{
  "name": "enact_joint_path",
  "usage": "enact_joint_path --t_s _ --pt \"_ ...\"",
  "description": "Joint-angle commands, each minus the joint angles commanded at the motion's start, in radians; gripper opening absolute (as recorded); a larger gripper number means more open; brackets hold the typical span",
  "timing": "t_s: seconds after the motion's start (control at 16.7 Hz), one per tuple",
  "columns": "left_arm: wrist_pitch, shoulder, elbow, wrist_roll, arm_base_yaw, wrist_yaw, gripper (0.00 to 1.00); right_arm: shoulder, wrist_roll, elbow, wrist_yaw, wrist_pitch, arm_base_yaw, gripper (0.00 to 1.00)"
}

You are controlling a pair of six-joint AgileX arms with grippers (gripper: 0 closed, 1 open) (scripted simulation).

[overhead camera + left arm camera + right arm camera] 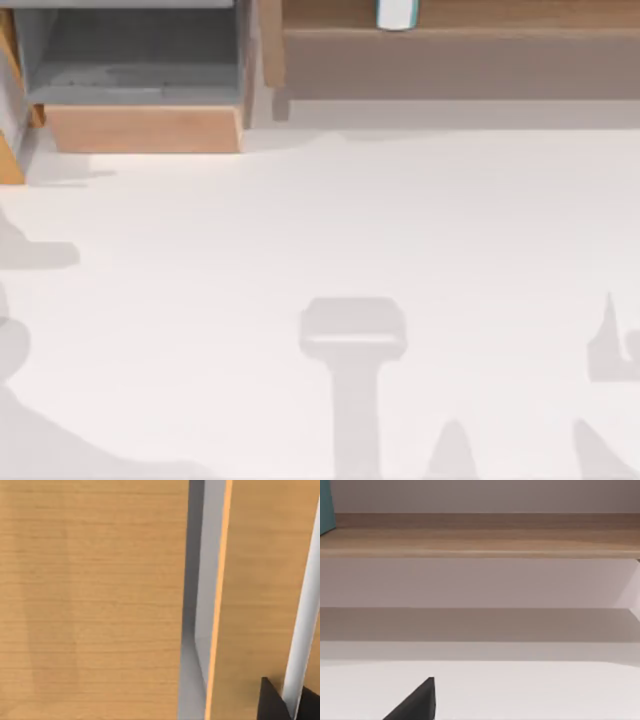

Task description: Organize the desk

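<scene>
Two pieces of light-wood furniture stand along the far edge of the desk (330,230) — a grey-lined drawer box (140,70) at the top view's left and a raised shelf (450,40) to its right, with a white-and-teal object (396,14) on the shelf. The white tabletop takes up the rest of the top view, crossed by grey shadows. The left wrist view looks close onto wood panels; a dark tip of the left gripper (272,702) shows at its edge, and whether it is released or clenched I cannot tell. The right wrist view faces the shelf across the tabletop — a dark tip of the right gripper (417,702) shows, its state likewise unclear.
</scene>
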Motion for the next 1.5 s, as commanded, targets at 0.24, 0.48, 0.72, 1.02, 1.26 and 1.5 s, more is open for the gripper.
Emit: enact_joint_path --t_s 0.24,0.48,0.72,1.02,1.26,1.5 --pt "-0.048 0.039 0.091 -0.003 -0.031 -0.034 0.0 0.0 0.0 0.0 0.0 0.0 0.0 1.0" --pt "-0.05 0.038 0.088 -0.004 -0.03 -0.032 0.0 0.0 0.0 0.0 0.0 0.0 0.0 1.0" --pt "-0.093 0.08 0.162 -0.002 -0.052 -0.051 0.0 0.0 0.0 0.0 0.0 0.0 0.0 1.0" --pt "-0.176 0.148 0.343 -0.003 -0.082 -0.088 0.0 0.0 0.0 0.0 0.0 0.0 0.0 1.0" --pt "-0.199 0.168 0.37 -0.008 -0.098 -0.099 0.0 0.0 0.0 0.0 0.0 0.0 0.0 1.0" --pt "-0.199 0.168 0.37 -0.008 -0.098 -0.099 0.23 0.0 0.0 0.0 0.0 0.0 0.0 1.0"
